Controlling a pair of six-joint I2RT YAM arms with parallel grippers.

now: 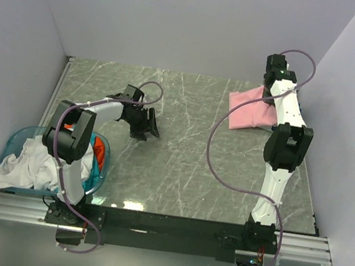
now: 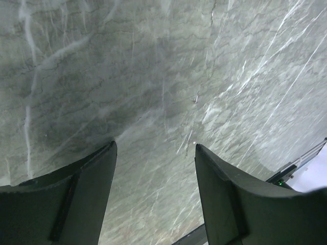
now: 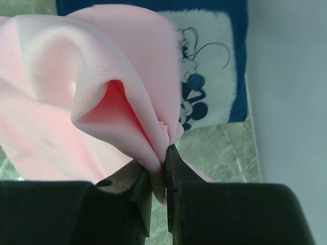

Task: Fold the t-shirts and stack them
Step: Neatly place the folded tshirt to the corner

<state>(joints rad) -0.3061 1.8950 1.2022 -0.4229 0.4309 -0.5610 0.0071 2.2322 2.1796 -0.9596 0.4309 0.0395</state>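
A blue basket [image 1: 101, 162] sits on the surface [image 1: 181, 153], off to the near left of the left hand [image 1: 148, 130]. You can see through its round wall. The surface is grey-green stone with thin white lines, and it lies right under that hand. Pale walls [image 1: 181, 20] stand far behind the hand and at both sides. A metal rail [image 1: 162, 236] runs along the near edge.

In the right wrist view, the pink t-shirt [image 3: 76, 87] hides the left part of the navy t-shirt [image 3: 214, 51], whose top the frame edge crops. From above, the left arm [image 1: 70, 134] covers much of the basket [image 1: 103, 162] at lower left.
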